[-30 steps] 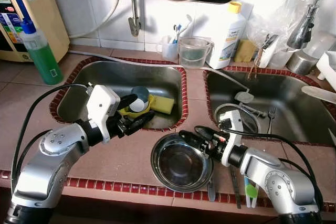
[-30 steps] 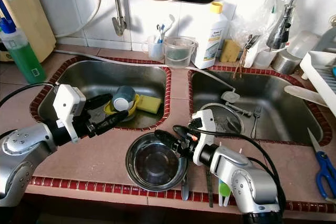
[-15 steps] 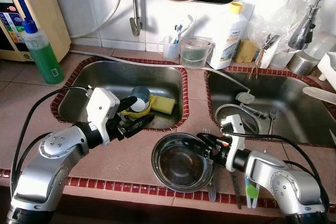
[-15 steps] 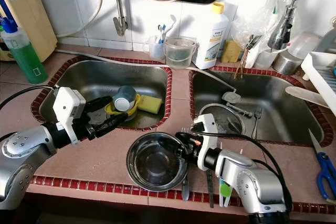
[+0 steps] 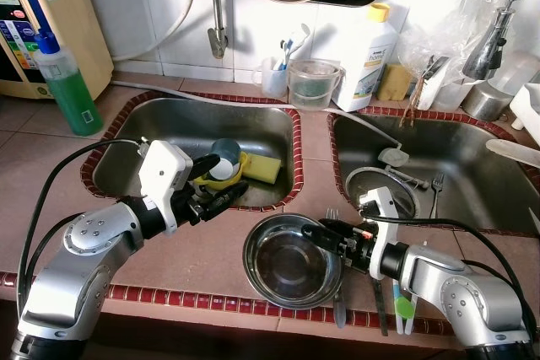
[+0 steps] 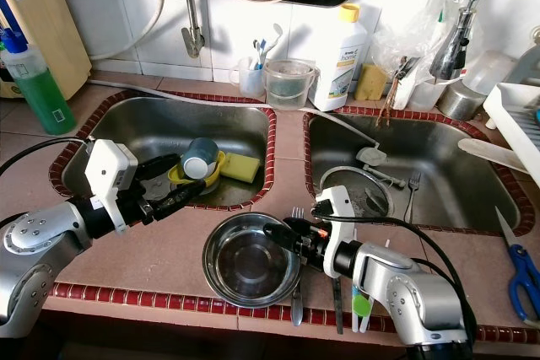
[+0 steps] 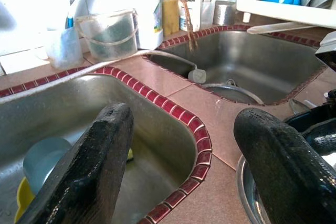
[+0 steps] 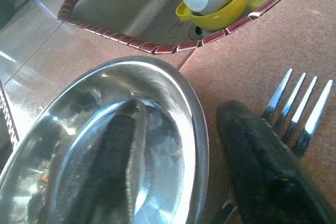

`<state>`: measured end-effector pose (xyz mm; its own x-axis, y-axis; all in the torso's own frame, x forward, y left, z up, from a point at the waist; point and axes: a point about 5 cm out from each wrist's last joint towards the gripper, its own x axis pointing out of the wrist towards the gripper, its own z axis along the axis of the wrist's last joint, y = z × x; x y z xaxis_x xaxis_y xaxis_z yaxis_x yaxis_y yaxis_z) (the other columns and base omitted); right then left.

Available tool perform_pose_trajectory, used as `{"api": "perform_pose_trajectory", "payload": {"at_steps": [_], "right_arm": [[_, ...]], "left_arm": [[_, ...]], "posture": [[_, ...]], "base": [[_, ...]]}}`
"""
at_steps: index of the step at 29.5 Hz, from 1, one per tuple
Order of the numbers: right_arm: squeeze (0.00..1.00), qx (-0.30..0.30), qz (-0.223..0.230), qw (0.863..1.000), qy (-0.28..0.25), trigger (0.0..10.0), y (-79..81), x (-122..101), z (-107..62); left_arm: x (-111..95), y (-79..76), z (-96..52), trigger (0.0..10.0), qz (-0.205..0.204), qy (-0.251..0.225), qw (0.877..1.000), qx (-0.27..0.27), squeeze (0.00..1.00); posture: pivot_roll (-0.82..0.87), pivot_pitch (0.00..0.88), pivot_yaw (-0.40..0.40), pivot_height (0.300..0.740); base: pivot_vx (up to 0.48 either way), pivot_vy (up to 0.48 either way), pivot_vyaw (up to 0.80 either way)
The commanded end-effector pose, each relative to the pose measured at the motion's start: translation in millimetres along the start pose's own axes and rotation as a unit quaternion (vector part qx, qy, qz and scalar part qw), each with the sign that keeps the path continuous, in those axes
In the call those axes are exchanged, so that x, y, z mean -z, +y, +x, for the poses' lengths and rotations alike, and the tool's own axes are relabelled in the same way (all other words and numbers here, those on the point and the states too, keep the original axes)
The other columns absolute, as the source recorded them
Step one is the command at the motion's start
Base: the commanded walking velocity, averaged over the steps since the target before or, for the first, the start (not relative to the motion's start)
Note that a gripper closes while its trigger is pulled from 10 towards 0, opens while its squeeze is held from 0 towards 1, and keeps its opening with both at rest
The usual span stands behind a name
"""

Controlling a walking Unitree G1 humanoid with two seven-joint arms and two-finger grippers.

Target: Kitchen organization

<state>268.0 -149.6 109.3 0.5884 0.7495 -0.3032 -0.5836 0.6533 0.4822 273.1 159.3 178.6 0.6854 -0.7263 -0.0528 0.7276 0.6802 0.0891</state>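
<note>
Straddling the right rim of the round stainless steel bowl [image 5: 291,260], the right gripper [image 5: 325,236] has one black finger inside the wall and one outside, open and not yet pinching. The bowl sits on the brown tiled table [image 5: 202,250] at lower centre of the left eye view, just below the left sink [image 5: 169,128]. A good grasp probably calls for closing squarely on the thin rim, clear of the silver fork [image 8: 296,111] lying just beside the outer finger. The left gripper [image 5: 215,200] hangs open over the sink's near edge, near the yellow bowl [image 5: 232,170]. Compared with a second ago, the right gripper sits lower and further right, at the rim rather than over the bowl.
</note>
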Motion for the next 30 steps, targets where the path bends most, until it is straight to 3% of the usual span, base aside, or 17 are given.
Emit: {"api": "perform_pose_trajectory", "payload": {"at_steps": [1, 24, 30], "right_arm": [[0.00, 0.000, -0.003, 1.000, 0.000, 0.0, -1.3, -3.8, -1.6], [0.00, 0.025, 0.004, 1.000, -0.016, 0.0, -10.1, -7.9, -7.9], [0.00, 0.035, 0.002, 0.998, -0.046, 0.0, -12.1, -13.2, -8.3]], "left_arm": [[-3.4, -2.6, 0.3, 10.0, 0.005, -0.004, 1.000, 0.002, 0.00], [-3.5, -3.2, 1.1, 10.0, 0.000, -0.005, 1.000, 0.006, 0.00], [-3.1, -3.9, 0.8, 10.0, -0.002, -0.005, 1.000, 0.008, 0.00]], "posture": [[-0.03, 0.057, -0.026, 0.740], [-0.04, 0.057, -0.018, 0.740], [-0.04, 0.054, -0.017, 0.740]], "base": [[0.000, 0.000, 0.00], [0.000, 0.000, 0.00], [0.000, 0.000, 0.00]]}}
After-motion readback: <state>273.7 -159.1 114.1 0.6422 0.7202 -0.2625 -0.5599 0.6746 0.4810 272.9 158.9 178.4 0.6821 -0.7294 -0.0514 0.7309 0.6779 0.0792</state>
